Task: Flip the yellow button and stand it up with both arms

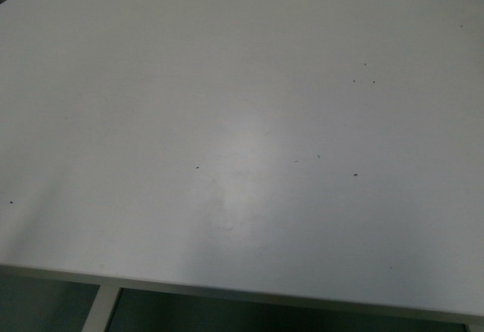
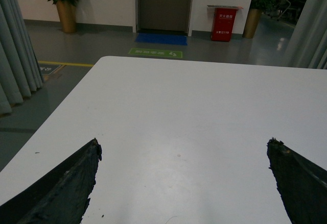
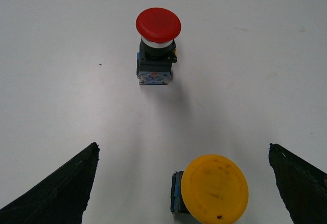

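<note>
The yellow button (image 3: 214, 190) shows only in the right wrist view. Its round yellow cap faces the camera, and its black and bluish body (image 3: 175, 192) sticks out sideways behind it, so it seems to lie on its side on the white table (image 3: 61, 81). My right gripper (image 3: 182, 146) is open. Its black fingers (image 3: 61, 188) stand wide on either side of the button without touching it. My left gripper (image 2: 184, 142) is open over bare tabletop and holds nothing. Neither arm nor the button shows in the front view.
A red push-button (image 3: 158, 26) stands beyond the yellow one, cap uppermost on its black body. The table's far edge (image 2: 204, 60) shows in the left wrist view, with floor, a curtain (image 2: 15, 45) and a red bin (image 2: 224, 24) past it.
</note>
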Robot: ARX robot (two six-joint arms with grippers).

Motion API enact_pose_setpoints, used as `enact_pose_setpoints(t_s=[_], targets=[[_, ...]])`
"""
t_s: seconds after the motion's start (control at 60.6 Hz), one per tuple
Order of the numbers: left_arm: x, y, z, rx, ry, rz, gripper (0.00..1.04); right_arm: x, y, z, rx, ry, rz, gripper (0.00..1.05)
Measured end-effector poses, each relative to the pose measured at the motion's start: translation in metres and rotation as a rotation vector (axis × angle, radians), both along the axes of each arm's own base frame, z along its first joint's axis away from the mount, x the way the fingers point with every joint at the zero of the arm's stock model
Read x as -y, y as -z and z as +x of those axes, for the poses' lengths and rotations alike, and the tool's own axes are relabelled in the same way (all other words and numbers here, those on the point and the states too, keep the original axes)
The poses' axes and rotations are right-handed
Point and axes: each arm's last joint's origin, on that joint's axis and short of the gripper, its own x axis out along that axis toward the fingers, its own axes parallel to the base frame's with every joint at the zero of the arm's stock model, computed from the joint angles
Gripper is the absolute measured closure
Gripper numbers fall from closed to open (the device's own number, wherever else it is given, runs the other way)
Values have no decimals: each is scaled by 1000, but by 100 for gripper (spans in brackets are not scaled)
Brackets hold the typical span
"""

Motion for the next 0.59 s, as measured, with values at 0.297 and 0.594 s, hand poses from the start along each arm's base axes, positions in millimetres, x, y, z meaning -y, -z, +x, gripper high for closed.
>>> enact_pose_setpoints(t_s=[0.297, 0.594], targets=[[0, 0, 0, 0, 0, 0, 7, -11, -23, -27, 113, -66, 109, 7], [0, 0, 0, 0, 0, 0, 7, -38, -56, -100, 389, -141, 275, 13]])
